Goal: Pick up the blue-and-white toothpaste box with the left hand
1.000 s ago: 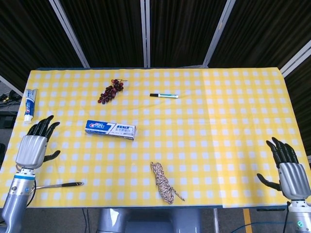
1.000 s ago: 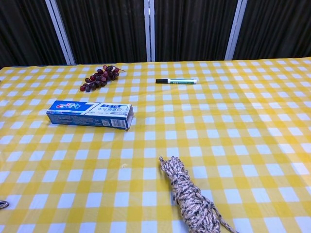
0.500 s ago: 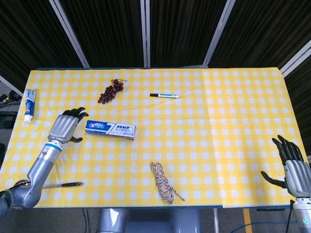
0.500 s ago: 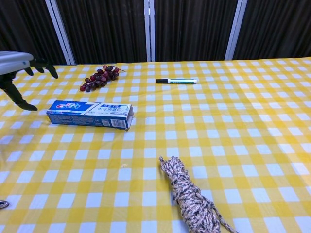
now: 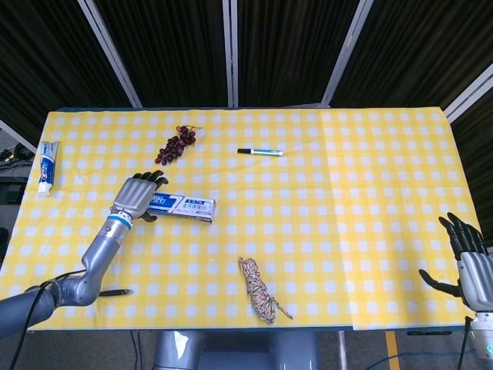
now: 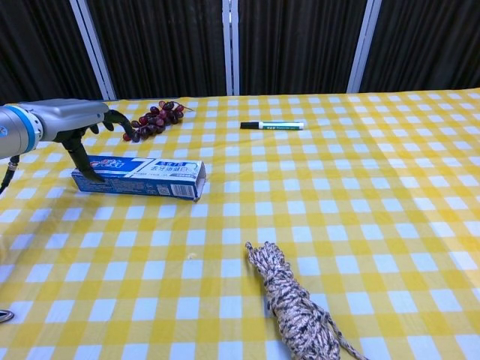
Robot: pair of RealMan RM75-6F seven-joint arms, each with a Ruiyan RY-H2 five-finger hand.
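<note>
Toothpaste box (image 5: 182, 205), blue and white, lies flat on the yellow checked tablecloth (image 5: 347, 231), left of centre, long side running left to right, with a bunch of dark grapes (image 5: 176, 144) behind it and a coil of rope (image 5: 259, 290) well apart toward the front edge. Left hand (image 5: 139, 196) is over the box's left end; in the chest view the thumb (image 6: 77, 161) reaches down at the near side of that end while the other fingers (image 6: 118, 120) arch above the top. They are spread and not closed on the box, so the hand holds nothing; whether the thumb tip touches the carton cannot be told.

Step in hand, by my judgement: the approach is done and the grasp itself is due. Next move calls for lowering the hand a little, closing thumb and fingers across the narrow width, then lifting. Gripping so near one end risks the box tipping.

Right hand (image 5: 470, 262) hangs at the table's right front corner, fingers apart and empty. A marker pen (image 5: 260, 152) and a toothpaste tube (image 5: 47, 165) are also noted.
</note>
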